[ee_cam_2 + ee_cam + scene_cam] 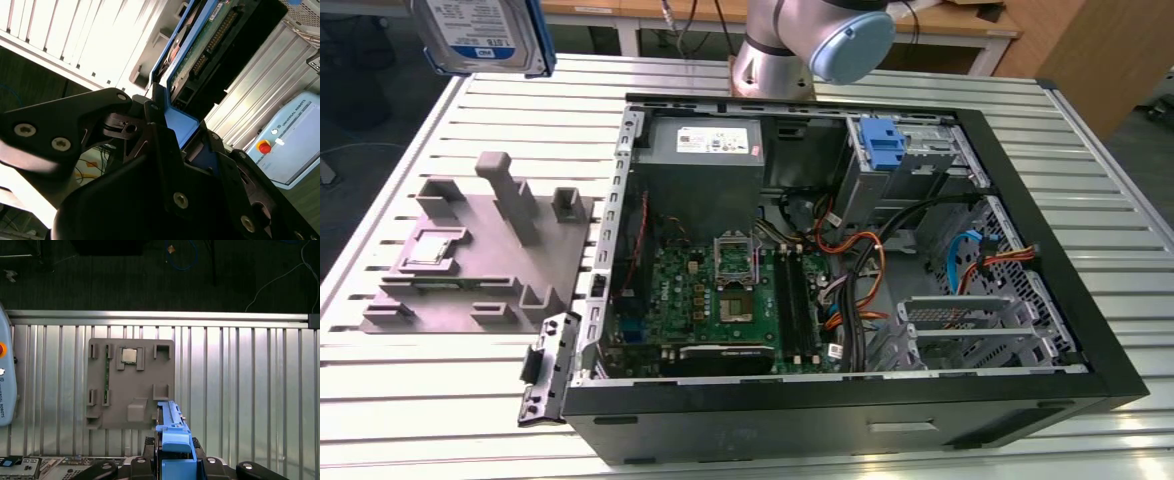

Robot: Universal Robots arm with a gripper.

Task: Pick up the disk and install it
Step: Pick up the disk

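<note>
Slatted aluminium table (1121, 200) carries an open computer case (1067, 370), motherboard (720, 290) exposed, on the exterior view's right. Grey moulded fixture (480, 260) lies just beside the case, on the exterior view's left. Silver disk (474, 35) is raised off the table at the exterior view's upper left, label side showing. In the second wrist view the gripper (182, 125) is clamped on the disk's blue bracket (177, 120), with the disk on edge between the fingers (155, 117).
</note>
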